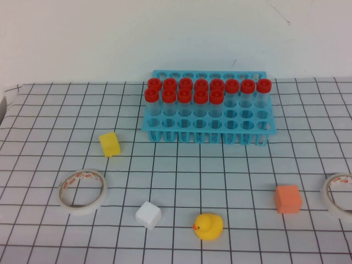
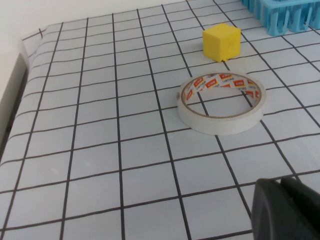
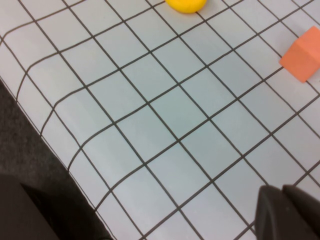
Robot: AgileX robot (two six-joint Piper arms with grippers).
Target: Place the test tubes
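Observation:
A blue test tube rack (image 1: 206,124) stands at the back middle of the gridded table and holds several clear tubes with red caps (image 1: 201,85) in its two rear rows. A corner of the rack (image 2: 285,17) shows in the left wrist view. Neither arm appears in the high view. My left gripper (image 2: 280,187) is shut and empty, low over the mat short of a tape roll (image 2: 221,102). My right gripper (image 3: 281,195) is shut and empty above the mat near the table's front edge.
On the mat lie a yellow cube (image 1: 110,144), a tape roll (image 1: 83,190), a white cube (image 1: 148,214), a yellow rubber duck (image 1: 209,226), an orange cube (image 1: 288,198) and a second tape roll (image 1: 339,193) at the right edge.

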